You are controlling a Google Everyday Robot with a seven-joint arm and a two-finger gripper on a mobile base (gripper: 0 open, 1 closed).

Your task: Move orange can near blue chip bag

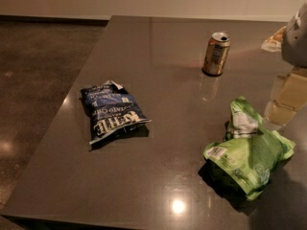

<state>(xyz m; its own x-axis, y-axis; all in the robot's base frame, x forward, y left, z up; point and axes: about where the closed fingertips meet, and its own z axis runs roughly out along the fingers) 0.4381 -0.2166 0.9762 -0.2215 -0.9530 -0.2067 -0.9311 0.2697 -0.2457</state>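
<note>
The orange can [216, 53] stands upright on the far middle-right of the dark table [158, 176], its top open. The blue chip bag [112, 111] lies flat on the table's left side, well to the left of the can and nearer to me, its white "KETTLE" lettering upside down. My gripper [288, 97] shows as pale blocks at the right edge, below a grey-white part of the arm [297, 37]. It is to the right of the can, apart from it, and holds nothing that I can see.
A bright green chip bag [247, 159] lies crumpled at the near right. A pale packet [273, 40] sits at the far right edge. The table's left edge drops to a brown floor [38, 80]. A wall runs along the back.
</note>
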